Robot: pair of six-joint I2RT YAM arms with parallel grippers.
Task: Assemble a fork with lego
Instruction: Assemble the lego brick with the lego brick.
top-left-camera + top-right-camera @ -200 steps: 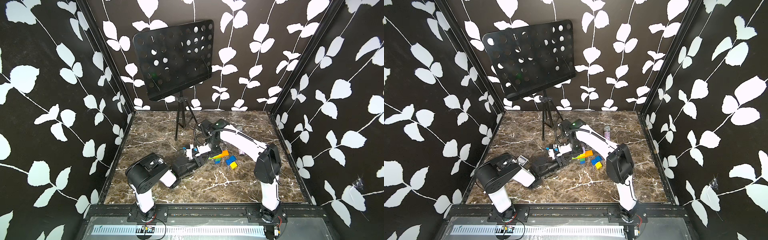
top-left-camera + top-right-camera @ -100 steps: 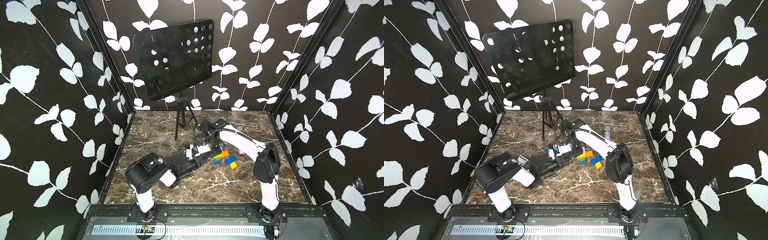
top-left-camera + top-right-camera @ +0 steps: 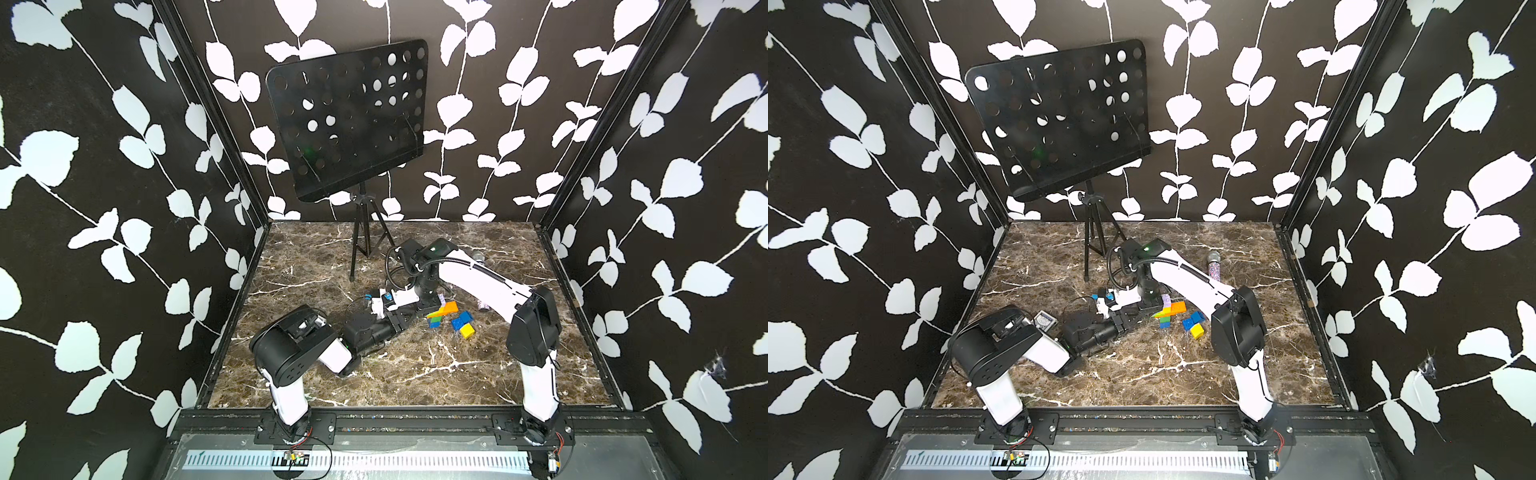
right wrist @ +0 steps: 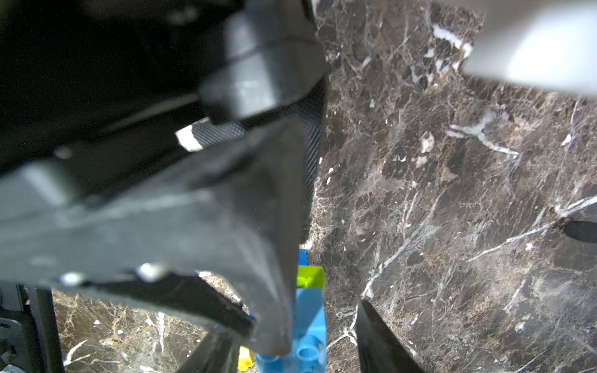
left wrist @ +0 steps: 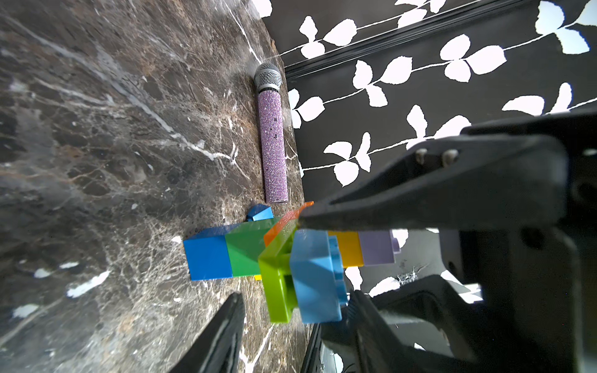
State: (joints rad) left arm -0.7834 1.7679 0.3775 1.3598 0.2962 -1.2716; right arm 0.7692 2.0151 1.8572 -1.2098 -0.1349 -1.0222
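Observation:
The fork (image 3: 441, 313) (image 3: 1169, 311) stands upright at mid-floor. In the left wrist view its blue-and-green stem (image 5: 226, 255) rests on the marble, with the orange crossbar and the lime and light blue bricks (image 5: 316, 274) nearest me. My left gripper (image 5: 295, 294) (image 3: 415, 318) has that prong end between its fingers, one finger against the light blue brick. My right gripper (image 4: 290, 326) (image 3: 432, 301) reaches down from above. It is open astride the light blue brick (image 4: 310, 316), with floor showing between brick and one finger. Loose lego, a blue brick (image 3: 463, 322) and a yellow brick (image 3: 467, 331), lies just right of the fork.
A glittery pink microphone (image 5: 273, 145) (image 3: 1213, 264) lies on the floor behind the right arm. A black music stand (image 3: 349, 116) on a tripod (image 3: 361, 249) stands at the back. Patterned walls close in three sides. A small card (image 3: 1044, 320) lies by the left arm.
The right gripper's jaws have spread apart and let go of the light blue brick. Both arms and the fork stay where they were.

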